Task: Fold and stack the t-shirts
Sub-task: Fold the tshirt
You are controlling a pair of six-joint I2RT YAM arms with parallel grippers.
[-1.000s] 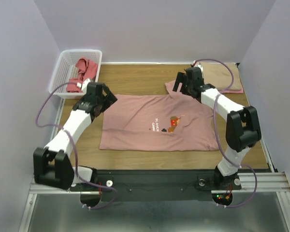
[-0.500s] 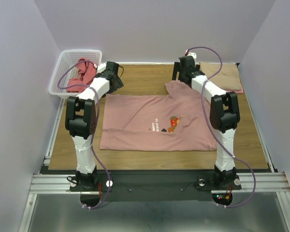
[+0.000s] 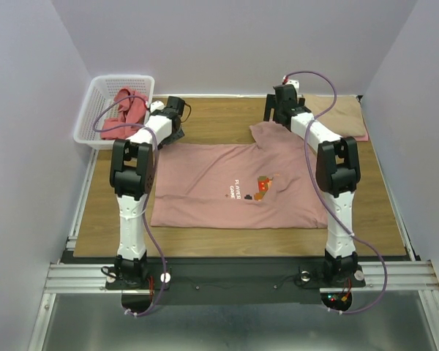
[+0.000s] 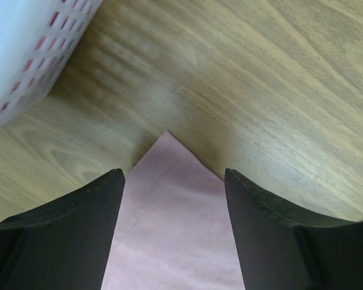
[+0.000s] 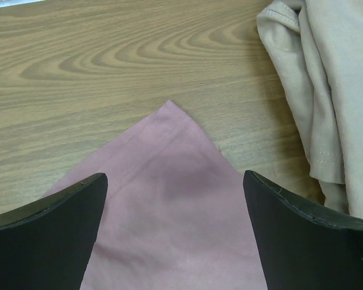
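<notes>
While my left hand [image 4: 172, 176] and right hand [image 5: 175, 178] gape wide and empty astride far corners of the pink t-shirt [image 3: 219, 190], I fear a shallow pinch slipping off.

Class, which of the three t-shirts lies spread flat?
The dusty pink t-shirt with the game print; the tan t-shirt lies folded far right, the red t-shirt crumpled in the basket.

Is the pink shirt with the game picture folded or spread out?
Spread out: the pink shirt lies flat on the table, print facing up.
</notes>
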